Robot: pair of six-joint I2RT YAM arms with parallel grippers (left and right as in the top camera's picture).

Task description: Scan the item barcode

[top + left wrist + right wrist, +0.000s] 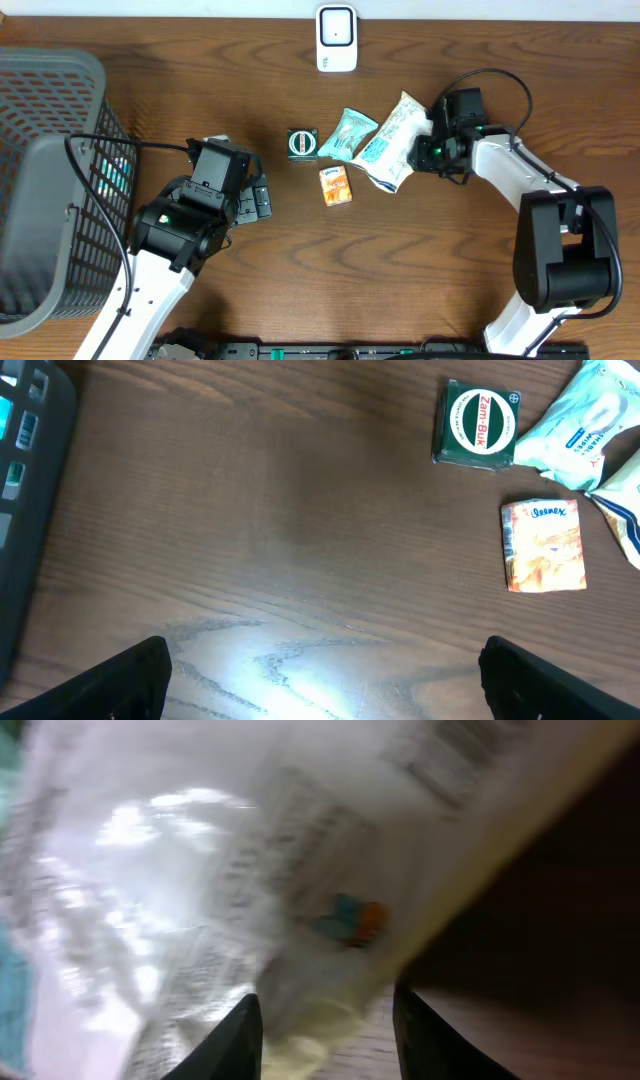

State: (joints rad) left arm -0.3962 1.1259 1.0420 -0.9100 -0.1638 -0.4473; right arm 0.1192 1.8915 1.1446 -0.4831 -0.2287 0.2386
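White pouch [395,140] at right pincer [430,150]

Right pincer is part open at the white pouch's edge, mid-table [400,270]. Left pincer [320,680] spread wide, holding nothing. Near the white pouch: one teal pouch [348,135], one green box [302,143], one orange pack [336,186]. One scanner [336,38], one basket [50,70].

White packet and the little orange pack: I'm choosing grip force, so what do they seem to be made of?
White packet: thin plastic film, glossy; it looks crinkled and throws glare in the right wrist view. Orange pack: probably soft plastic wrap, slightly shiny, with creased ends; what is inside cannot be seen.
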